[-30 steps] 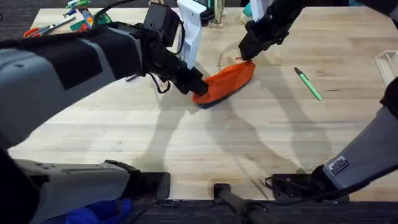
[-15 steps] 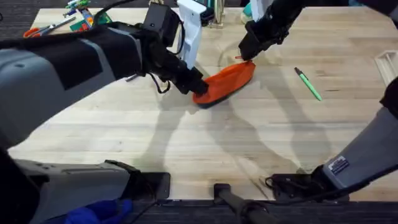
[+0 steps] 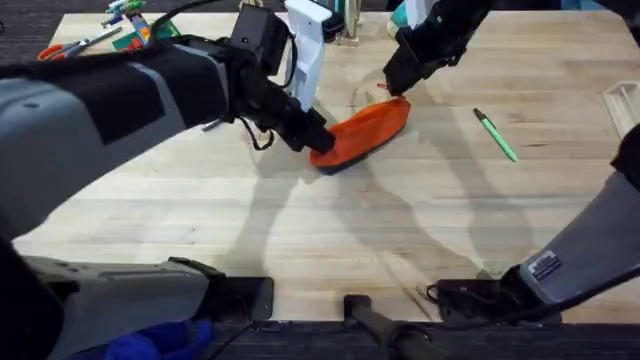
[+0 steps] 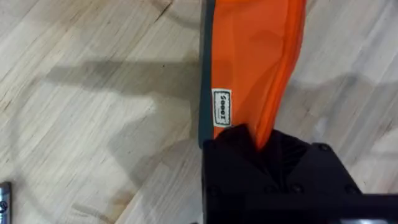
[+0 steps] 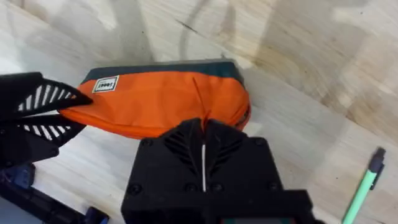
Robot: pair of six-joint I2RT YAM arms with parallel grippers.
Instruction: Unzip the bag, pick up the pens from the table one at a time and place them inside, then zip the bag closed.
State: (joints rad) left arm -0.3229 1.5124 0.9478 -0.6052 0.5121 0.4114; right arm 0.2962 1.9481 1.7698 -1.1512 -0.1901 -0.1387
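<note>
The bag (image 3: 362, 130) lies in the upper middle of the overhead frame on the desk (image 3: 330, 230), slanting up to the right, and both arms are on it. The left gripper (image 3: 318, 140) is clamped on the bag's lower-left end; the left wrist view shows the black fingers pinching the orange fabric just past the small white label (image 4: 221, 107). The right gripper (image 3: 393, 88) sits at the upper-right end, closed narrow on the thin orange pull (image 5: 200, 106), which runs up from the bag into its fingers in the right wrist view. I can't tell how far the zipper is open, if at all, but I'd call this the unzipping step: one end anchored, the pull taken. The green pen (image 3: 496, 136) waits right of the bag, well apart from it, untouched. Next move, to my eye, calls for the right gripper to draw the pull along the top toward the left gripper while that end is held firm, keeping the fabric taut so the slider doesn't bunch.
</note>
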